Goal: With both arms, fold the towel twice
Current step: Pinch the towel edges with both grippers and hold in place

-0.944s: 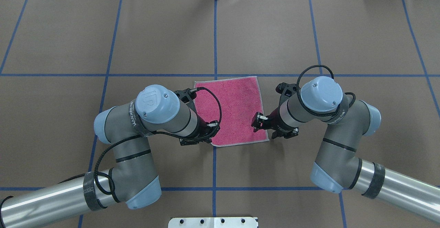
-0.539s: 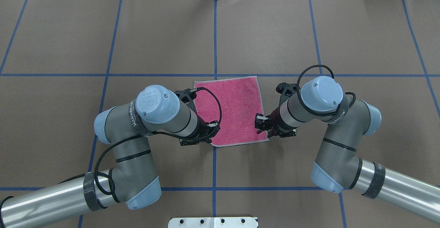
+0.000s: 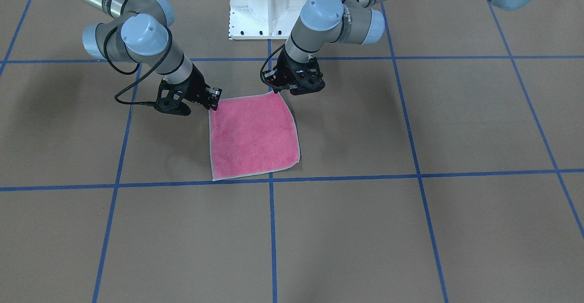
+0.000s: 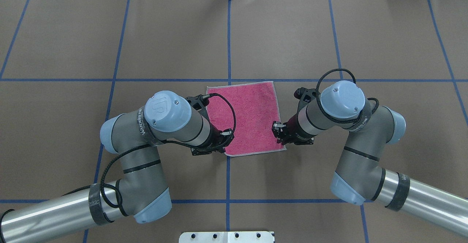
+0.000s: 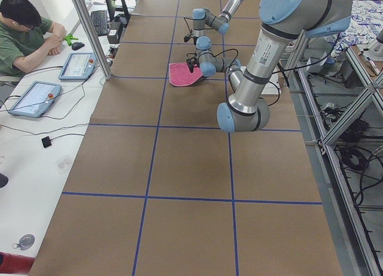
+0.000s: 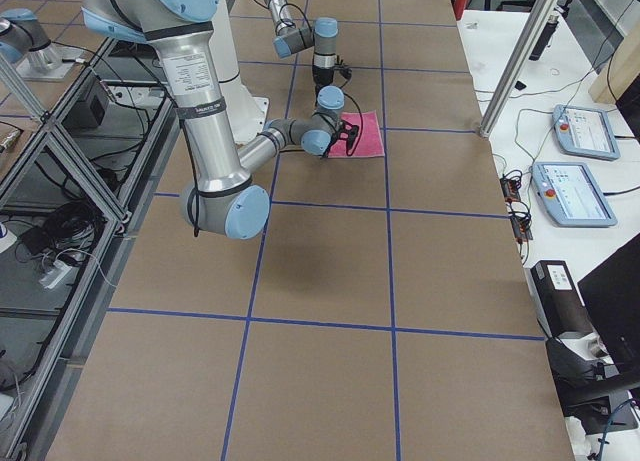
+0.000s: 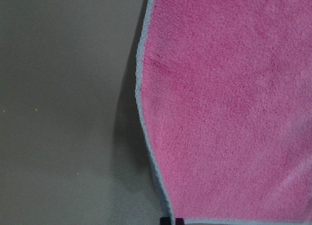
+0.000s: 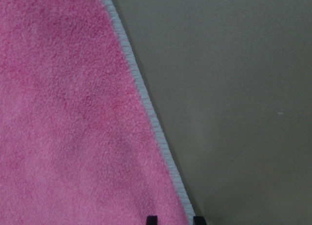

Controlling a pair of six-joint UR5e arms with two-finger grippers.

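The towel (image 4: 248,115) is lying pink side up on the table (image 4: 329,34), stretching away from the robot, with both pincers sitting at its near edge. The left gripper (image 3: 283,91) is pinching its corner, tips nearly together (that corner is looking slightly raised). The right gripper (image 3: 213,103) is straddling the border at the other near corner, jaws narrow, and the views aren't showing whether it's actually biting. So the fold is probably going forward, toward the far edge.

A green-shirted operator (image 5: 27,42) sits by what looks like a control tablet (image 5: 75,65) beside the blue-taped brown table (image 5: 191,162).
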